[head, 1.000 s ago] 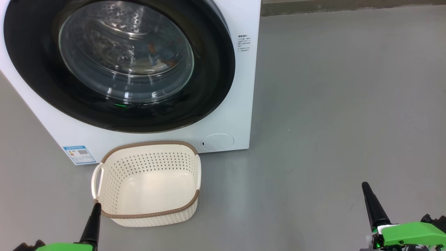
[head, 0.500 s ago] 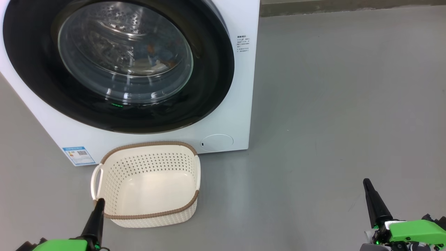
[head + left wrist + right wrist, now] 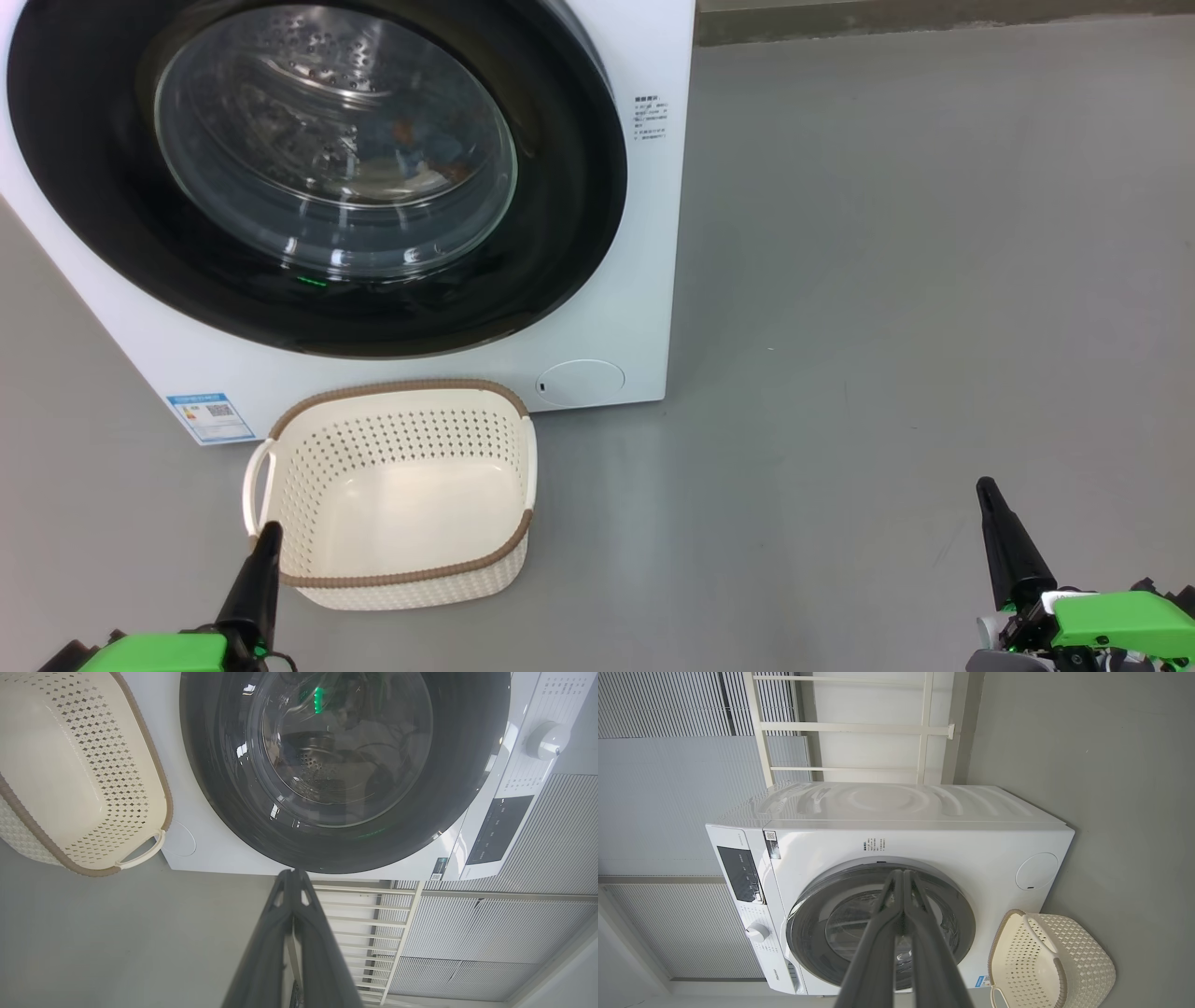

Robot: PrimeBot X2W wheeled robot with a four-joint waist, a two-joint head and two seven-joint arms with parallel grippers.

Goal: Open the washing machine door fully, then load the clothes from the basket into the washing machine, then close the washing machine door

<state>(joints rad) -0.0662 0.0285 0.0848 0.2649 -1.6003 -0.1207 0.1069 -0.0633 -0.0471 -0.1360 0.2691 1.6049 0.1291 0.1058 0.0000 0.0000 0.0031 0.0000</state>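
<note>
We see the small cream-white perforated plastic basket (image 3: 401,434), rimmed in brown woven-look trim, standing empty on the smooth grey floor (image 3: 887,280) at 6 o'clock of the large round glossy black washing machine door (image 3: 317,168). That door lies flush against the big white boxy washing machine (image 3: 644,233). Behind its clear domed glass, in the perforated steel drum (image 3: 308,47), we make out the clothes (image 3: 411,168) as a cream patch with orange flecks. A round white flap (image 3: 581,381) sits at the door's 5 o'clock and a small blue label (image 3: 211,416) at its 7 o'clock.

Our left gripper (image 3: 269,532), its long dark fingers pressed together and holding nothing, points at the basket's 7 o'clock corner; we cannot tell whether it touches. Our right gripper (image 3: 985,485), also closed and empty, hangs over bare floor at the head view's 4 o'clock, well apart from the basket.
</note>
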